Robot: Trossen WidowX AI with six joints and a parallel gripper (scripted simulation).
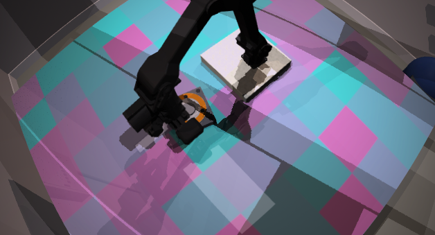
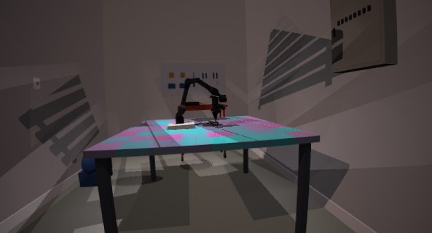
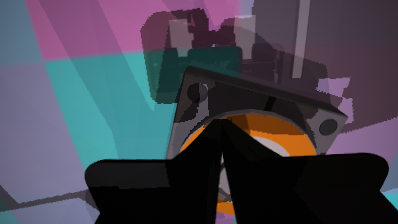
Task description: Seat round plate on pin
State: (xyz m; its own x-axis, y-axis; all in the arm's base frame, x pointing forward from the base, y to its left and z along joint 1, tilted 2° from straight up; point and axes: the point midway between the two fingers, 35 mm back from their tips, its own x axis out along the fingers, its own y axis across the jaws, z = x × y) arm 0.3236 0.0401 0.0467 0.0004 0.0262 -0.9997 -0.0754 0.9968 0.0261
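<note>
Jaws pinched fully closed, gripping nothing, gripper [image 3: 221,125] tips over orange plate [image 3: 280,127] on dark base [image 3: 320,115]. No readable writing anywhere.

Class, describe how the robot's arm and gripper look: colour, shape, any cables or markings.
The arm is matte black throughout, built of blocky, angular links. The gripper has two black fingers tapering to points. No cables, labels or markings show.
</note>
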